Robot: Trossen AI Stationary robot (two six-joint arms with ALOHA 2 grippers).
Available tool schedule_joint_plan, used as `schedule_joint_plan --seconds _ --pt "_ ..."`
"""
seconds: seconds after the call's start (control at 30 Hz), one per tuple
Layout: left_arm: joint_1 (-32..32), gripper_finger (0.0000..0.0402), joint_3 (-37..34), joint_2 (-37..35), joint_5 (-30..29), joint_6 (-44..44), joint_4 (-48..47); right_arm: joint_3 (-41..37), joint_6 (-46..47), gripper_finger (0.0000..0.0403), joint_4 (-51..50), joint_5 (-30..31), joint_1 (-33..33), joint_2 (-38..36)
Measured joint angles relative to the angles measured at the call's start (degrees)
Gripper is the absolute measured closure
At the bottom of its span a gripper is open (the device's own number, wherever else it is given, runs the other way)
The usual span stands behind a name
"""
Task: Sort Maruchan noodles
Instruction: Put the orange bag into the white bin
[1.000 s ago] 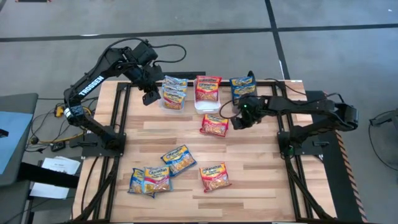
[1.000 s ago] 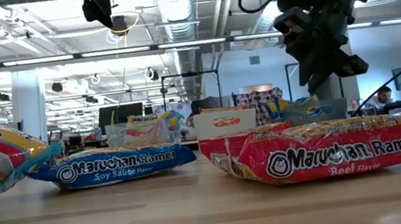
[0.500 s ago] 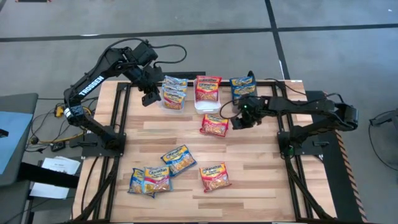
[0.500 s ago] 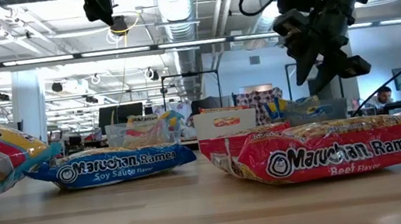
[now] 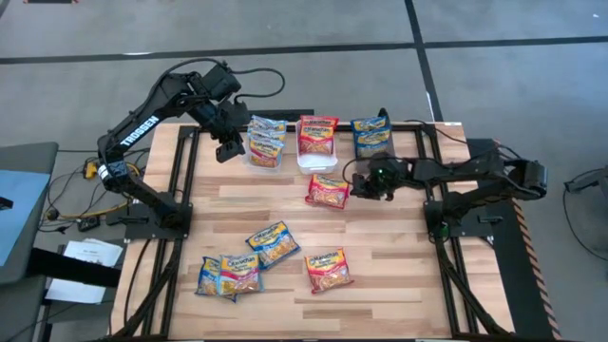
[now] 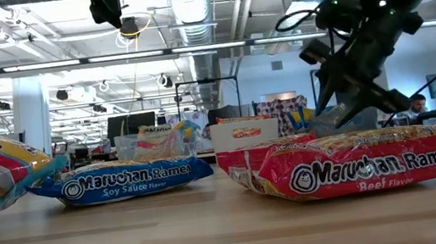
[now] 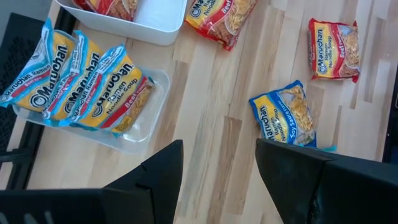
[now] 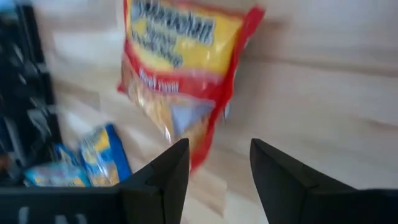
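Red packet by the bins: you have a red-edged beef packet (image 5: 328, 190) lying flat on the wood, just in front of the white bin; it fills the right wrist view (image 8: 180, 68)
Right gripper: your right gripper (image 5: 359, 180) sits low, just beside that packet's right edge, fingers (image 8: 155, 180) spread apart with nothing between them; whether a fingertip touches the wrapper is hard to say, as the wrist view is blurred
Clear bin: the clear bin (image 5: 267, 162) at the far left of the row holds several upright packets (image 7: 81, 81) with yellow faces and pink or blue trim
White bin: the white bin (image 5: 313, 161) in the middle holds two red packets (image 5: 317, 133)
Grey bin: you see blue soy sauce packets (image 5: 372, 131) stacked at the right end of the row; the bin under them barely shows
Near packets: a blue packet (image 5: 273, 243), a pair lying together (image 5: 229, 275) at the near left, and a red packet (image 5: 329, 269) rest flat on the table (image 5: 399, 285), well apart from the bins
Left gripper: your left gripper (image 5: 229, 149) hangs above the table just left of the clear bin, fingers (image 7: 155, 174) wide and holding nothing
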Motion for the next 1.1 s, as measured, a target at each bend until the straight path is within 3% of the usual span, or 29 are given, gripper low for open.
schedule_joint_plan --seconds 0.33,0.7,1.1 --pt "0.0 0.0214 0.0 0.0 0.0 0.0 0.1 -2.6 6.2 0.0210 6.2 4.0 0.9 1.9" --pt "0.0 0.0214 0.0 0.0 0.0 0.0 1.1 -2.3 9.8 0.0211 23.3 4.8 3.6 13.8" --pt "0.0 0.0214 0.0 0.0 0.0 -0.3 1.0 2.2 9.7 0.0230 27.5 3.6 3.8 23.9"
